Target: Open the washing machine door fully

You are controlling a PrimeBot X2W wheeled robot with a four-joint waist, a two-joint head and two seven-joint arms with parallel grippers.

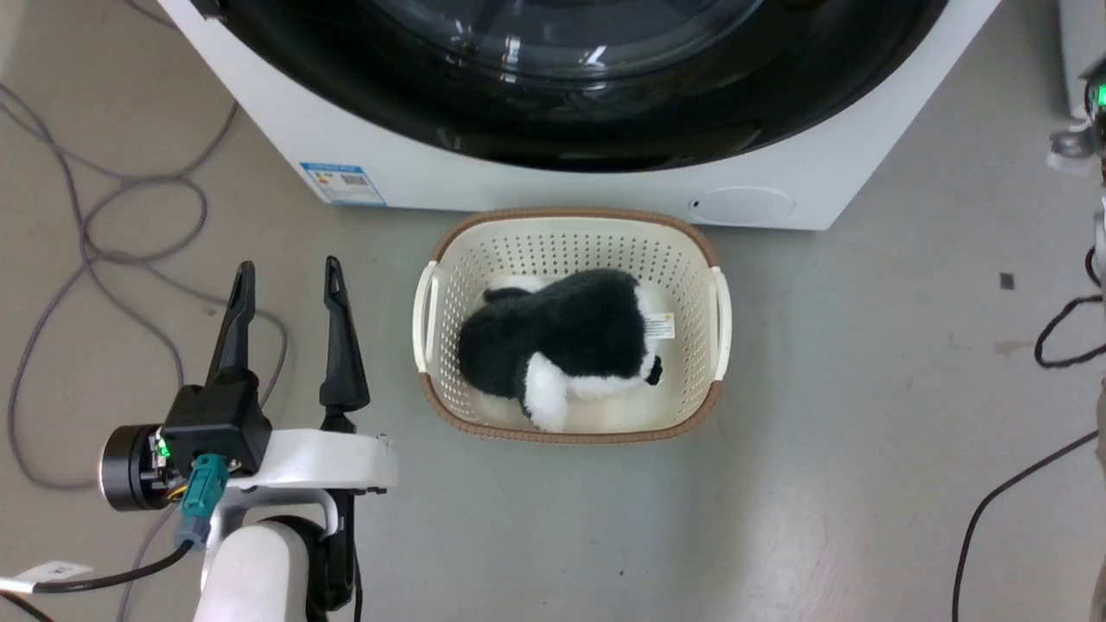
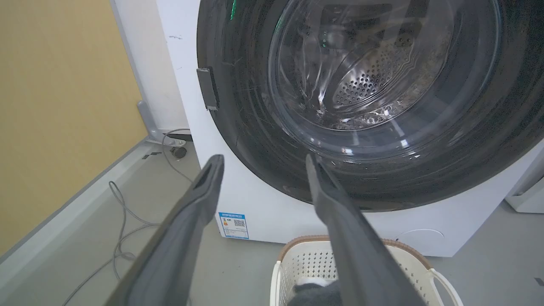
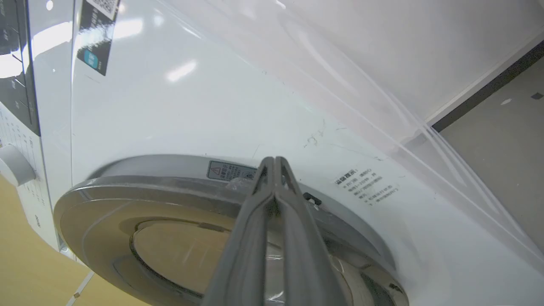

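The washing machine door (image 1: 570, 112) is a big glossy black disc with a clear glass bowl (image 2: 382, 72) in its middle, through which the steel drum shows. It stands slightly ajar on the white machine front (image 2: 263, 199), and a grey metal piece (image 2: 208, 88) sits on its left edge. My left gripper (image 1: 289, 276) is open above the floor, left of the basket and short of the machine, and its fingers (image 2: 204, 187) point at the door's lower left. My right gripper (image 3: 274, 163) is shut, tips resting at the rim of the door (image 3: 127, 204), seen edge-on.
A cream laundry basket (image 1: 441, 302) holding a black and white plush toy (image 1: 570, 345) stands on the floor right before the machine. Grey cables (image 1: 95, 242) loop at the left and black cables (image 1: 1063, 328) at the right. A yellow wall (image 2: 55, 106) runs along the left.
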